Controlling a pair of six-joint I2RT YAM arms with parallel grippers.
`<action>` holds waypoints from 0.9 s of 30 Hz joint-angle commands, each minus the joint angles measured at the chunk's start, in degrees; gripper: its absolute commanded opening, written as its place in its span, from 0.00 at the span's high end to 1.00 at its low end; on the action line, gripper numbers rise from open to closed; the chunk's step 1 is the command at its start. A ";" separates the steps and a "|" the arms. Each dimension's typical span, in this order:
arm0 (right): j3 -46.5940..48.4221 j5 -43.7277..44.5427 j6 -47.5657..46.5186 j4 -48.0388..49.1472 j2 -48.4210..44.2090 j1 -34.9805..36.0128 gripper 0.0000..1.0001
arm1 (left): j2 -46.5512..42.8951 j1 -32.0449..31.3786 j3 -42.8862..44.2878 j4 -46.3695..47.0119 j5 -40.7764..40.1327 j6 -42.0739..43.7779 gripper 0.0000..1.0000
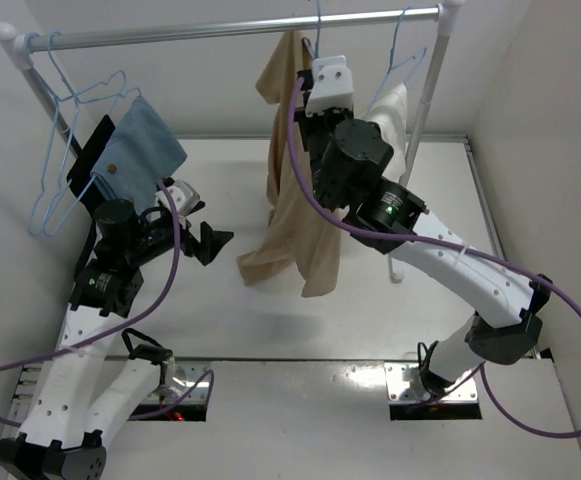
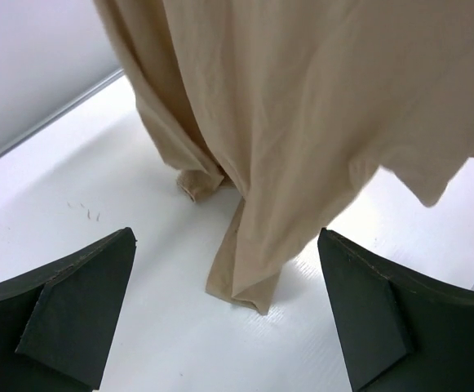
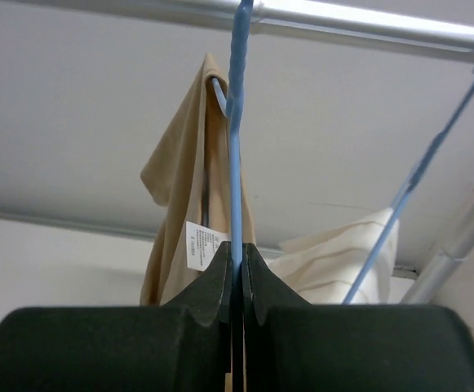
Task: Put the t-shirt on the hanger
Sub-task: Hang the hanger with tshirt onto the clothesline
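Observation:
The tan t-shirt [image 1: 295, 205] hangs in a bunched drape from the light-blue hanger [image 1: 316, 30], whose hook is held up at the rail. Its lower folds hang clear above the table. My right gripper [image 3: 237, 249] is shut on the hanger [image 3: 236, 122] wire just below the hook, with the t-shirt [image 3: 179, 180] and its white label directly behind. My left gripper [image 1: 216, 240] stands open high over the table, left of the shirt's hem. In the left wrist view its fingers [image 2: 81, 310] stand wide apart, nothing between them, facing the hanging t-shirt [image 2: 302, 106].
A metal rail [image 1: 220, 32] on white posts spans the back. A second blue hanger with a white cloth [image 1: 392, 115] hangs right of the shirt, beside the right post [image 1: 425, 110]. A blue cloth [image 1: 138, 150] and blue hangers [image 1: 55, 185] hang at the left end.

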 commanded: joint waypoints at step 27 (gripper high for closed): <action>1.64 -7.68 15.14 -7.99 1.97 -15.52 1.00 | -3.32 0.53 -2.35 4.08 0.55 -2.22 0.00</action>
